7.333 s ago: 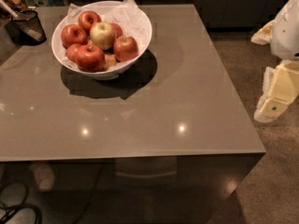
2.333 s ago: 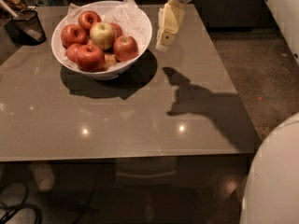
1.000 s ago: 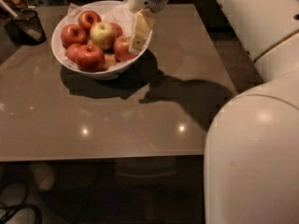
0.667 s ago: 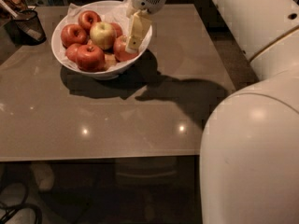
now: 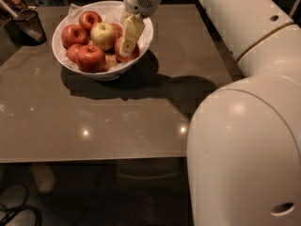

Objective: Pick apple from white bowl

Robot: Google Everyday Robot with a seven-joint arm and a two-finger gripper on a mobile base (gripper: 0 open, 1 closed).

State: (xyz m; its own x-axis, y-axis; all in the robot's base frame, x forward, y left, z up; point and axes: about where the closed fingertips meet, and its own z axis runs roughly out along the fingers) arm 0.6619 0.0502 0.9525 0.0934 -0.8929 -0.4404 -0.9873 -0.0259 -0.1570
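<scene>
The white bowl point(image 5: 104, 68) stands at the back left of the grey table, lined with crinkled white paper. It holds several red apples point(image 5: 91, 57) and one yellow-green apple point(image 5: 104, 35). My gripper point(image 5: 128, 45) reaches down from the upper middle into the right side of the bowl. Its cream fingers point(image 5: 132, 32) hang over a red apple point(image 5: 123, 54) at the bowl's right, partly hiding it.
A small black mesh cup point(image 5: 29, 25) with utensils stands at the table's back left corner. My white arm point(image 5: 244, 126) fills the right side of the view and casts a shadow on the table point(image 5: 117, 126). A dark, glossy surface lies below the table's front edge.
The gripper has moved from the right of the table leftward and down into the right side of the bowl. The arm now covers more of the right side.
</scene>
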